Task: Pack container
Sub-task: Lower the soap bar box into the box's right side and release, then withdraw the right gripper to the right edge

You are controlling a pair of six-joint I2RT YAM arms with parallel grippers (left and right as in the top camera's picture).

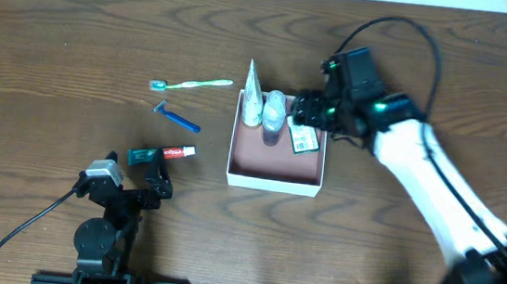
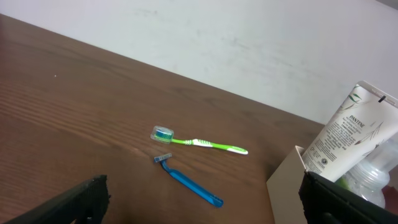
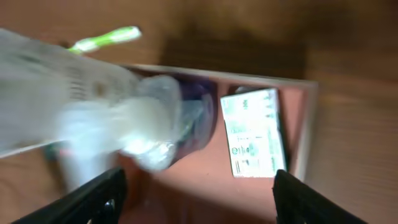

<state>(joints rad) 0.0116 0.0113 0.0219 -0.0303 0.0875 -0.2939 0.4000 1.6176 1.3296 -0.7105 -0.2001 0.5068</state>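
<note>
A shallow square container (image 1: pixel 273 182) sits mid-surface on the dark wooden surface (image 1: pixel 55 67), with 3 items at its far end. A white tube (image 1: pixel 252 95) is propped tilted in the far-left corner, with a clear bottle (image 1: pixel 275 111) just beside it. A small green-and-white packet (image 1: pixel 304 140) lies flat near the far-right wall. The right gripper (image 3: pixel 199 180) hovers over that far-right side, its fingers spread wide and holding nothing. At the near-left, the left gripper (image 2: pixel 204 183) stands fully open and empty, near a small toothpaste tube (image 1: pixel 166 155). A green toothbrush (image 1: pixel 194 84) and a blue razor (image 1: pixel 175 117) lie on the surface left of the container.
</note>
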